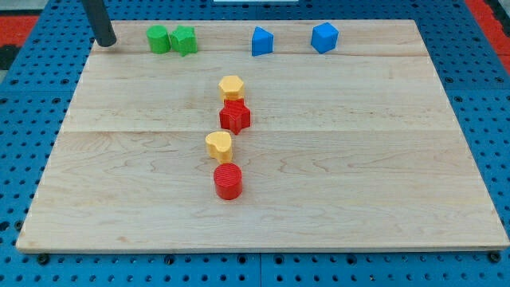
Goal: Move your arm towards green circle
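Note:
The green circle (pixel 158 38) is a round green block at the view's top left of the wooden board (pixel 358 159). It touches a green star (pixel 184 40) on its right. My tip (pixel 107 42) is the lower end of the dark rod at the view's top left corner of the board. It stands to the left of the green circle, with a gap of about one block width between them.
Two blue blocks (pixel 262 41) (pixel 324 37) sit along the top edge. Down the middle stand a yellow hexagon (pixel 231 87), a red star (pixel 235 115), a yellow heart (pixel 218 146) and a red cylinder (pixel 228 181). Blue pegboard (pixel 24 104) surrounds the board.

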Controlling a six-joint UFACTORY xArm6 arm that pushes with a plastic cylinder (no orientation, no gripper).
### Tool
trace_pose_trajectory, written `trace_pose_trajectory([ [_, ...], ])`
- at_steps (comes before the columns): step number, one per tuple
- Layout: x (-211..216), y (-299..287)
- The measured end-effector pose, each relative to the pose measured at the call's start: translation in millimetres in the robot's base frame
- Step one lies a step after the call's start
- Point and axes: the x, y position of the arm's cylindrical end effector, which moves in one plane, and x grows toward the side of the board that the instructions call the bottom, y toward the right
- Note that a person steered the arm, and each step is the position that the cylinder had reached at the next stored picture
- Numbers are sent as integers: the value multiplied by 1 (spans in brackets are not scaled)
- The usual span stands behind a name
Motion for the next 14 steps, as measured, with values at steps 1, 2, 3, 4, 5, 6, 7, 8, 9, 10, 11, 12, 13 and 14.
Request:
trace_pose_trajectory([
  [1, 0, 0],
  [2, 0, -1],
  [3, 0, -3],
  [4, 0, -6],
  [5, 0, -16],
  [6, 0, -24],
  [7, 0, -30],
  [8, 0, -35],
  [9, 0, -37],
  [10, 0, -38],
  [11, 0, -38],
  [12, 0, -39],
  [13, 0, -42],
  [14, 1, -44],
])
